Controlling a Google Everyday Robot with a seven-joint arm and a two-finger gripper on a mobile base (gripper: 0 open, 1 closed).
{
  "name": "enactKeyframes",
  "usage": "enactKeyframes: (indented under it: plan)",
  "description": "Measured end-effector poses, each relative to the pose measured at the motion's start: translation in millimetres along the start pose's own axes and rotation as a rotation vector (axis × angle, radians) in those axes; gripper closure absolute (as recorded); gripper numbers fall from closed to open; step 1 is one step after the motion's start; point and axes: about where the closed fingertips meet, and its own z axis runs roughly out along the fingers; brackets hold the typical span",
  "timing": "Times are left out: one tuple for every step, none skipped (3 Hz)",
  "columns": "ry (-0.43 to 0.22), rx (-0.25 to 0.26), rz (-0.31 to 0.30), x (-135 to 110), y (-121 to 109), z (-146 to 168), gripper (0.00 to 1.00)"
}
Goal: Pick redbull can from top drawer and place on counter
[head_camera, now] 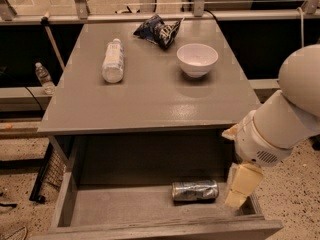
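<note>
Since the drawer (115,207) stands pulled out below the desk (150,96) and the can (195,190) lies on its side on the drawer floor, just right of centre, nothing of the task proper looks done: the can is not gripped, not lifted and not on the desk. The pincer (236,198) hangs from the white arm (280,129) on the right. Its cream tip reaches down into the drawer's right end, just beside the can's right end and seemingly apart from it. Whether it is open or closed I cannot tell from this angle. I judge this to be the approach before the grasp. What is left is to bring the pincer onto the can, close on it, raise it clear of the drawer walls and the desk's front edge, carry it up, and set it on a bare part of the desk. Room for that looks ample, since the front half of the desk carries nothing. A bottle (112,60) on its side, a white bowl (197,59) and a crumpled bag (159,31) sit toward the back.
</note>
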Motion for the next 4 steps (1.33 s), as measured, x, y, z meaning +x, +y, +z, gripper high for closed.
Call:
enactKeyframes:
  plan:
    - [0.016,-0.005,-0.014,1,0,12,0.0]
    - [0.029,-0.002,-0.031,6,-6,33,0.0]
    - [0.025,0.009,-0.044,9,-16,56,0.0]
    - [-0.002,0.009,-0.065,9,-28,83,0.0]
